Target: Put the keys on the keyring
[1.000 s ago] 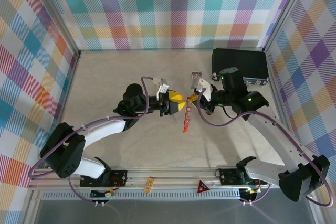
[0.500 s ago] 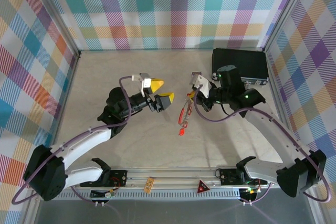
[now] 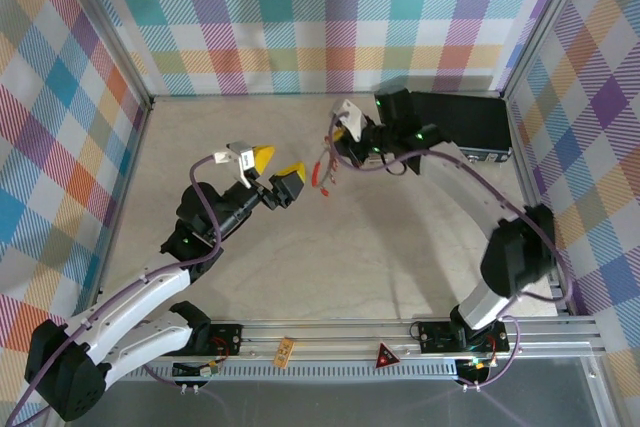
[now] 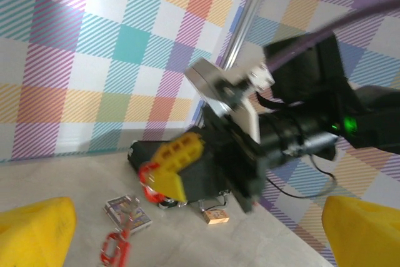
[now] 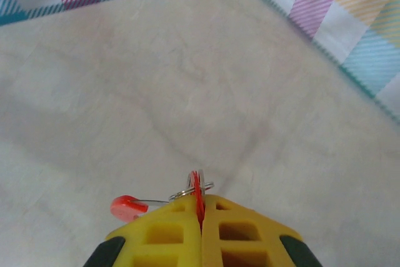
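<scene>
**A:** Talk me through it. Where is the right gripper (image 3: 334,154)?

**B:** I've got it over the far half of the surface (image 3: 350,267), just left of the black case (image 3: 465,122). Its jaws are pressed flat together on the keyring (image 5: 197,191). From the right wrist I see the ring's thin red edge pinched between the yellow fingers (image 5: 165,232). One of the keys (image 5: 127,205) pokes out to the left.

**A:** And the other keys?

**B:** From the left wrist they hang under that gripper in a red string. I can't tell whether the lowest one touches the surface. A small picture card (image 4: 128,212) lies flat just beside them.

**A:** Left gripper (image 3: 277,166)?

**B:** Spread wide, nothing in it. It sits just left of the right gripper with a gap between them and points towards the hanging keys. In my left wrist view its yellow fingers (image 4: 34,232) sit in the two lower corners.
</scene>
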Action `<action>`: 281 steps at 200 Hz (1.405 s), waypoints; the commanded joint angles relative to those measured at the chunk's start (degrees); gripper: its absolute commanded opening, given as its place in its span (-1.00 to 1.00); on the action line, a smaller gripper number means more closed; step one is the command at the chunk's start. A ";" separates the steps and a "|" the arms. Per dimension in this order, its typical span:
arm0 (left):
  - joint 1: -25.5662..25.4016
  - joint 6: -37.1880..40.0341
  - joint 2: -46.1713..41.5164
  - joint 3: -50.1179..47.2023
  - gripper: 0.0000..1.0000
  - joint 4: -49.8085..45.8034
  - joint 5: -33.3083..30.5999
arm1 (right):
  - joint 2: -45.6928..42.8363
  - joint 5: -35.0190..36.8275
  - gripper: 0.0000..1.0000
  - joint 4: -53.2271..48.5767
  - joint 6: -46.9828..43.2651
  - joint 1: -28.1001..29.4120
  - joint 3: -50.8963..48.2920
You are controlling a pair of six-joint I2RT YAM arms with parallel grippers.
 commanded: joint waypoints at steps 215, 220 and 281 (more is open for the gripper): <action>0.67 4.24 -6.15 -3.19 1.00 -3.81 -6.97 | 13.06 1.20 -1.00 14.85 5.39 3.22 1.77; 0.67 4.24 -6.17 -3.26 1.00 -3.83 -7.09 | 12.47 1.32 -1.00 15.14 5.63 3.36 0.84; 0.67 4.24 -6.06 -3.53 1.00 -3.23 -7.42 | 4.13 3.60 -1.00 18.43 8.97 5.80 -14.17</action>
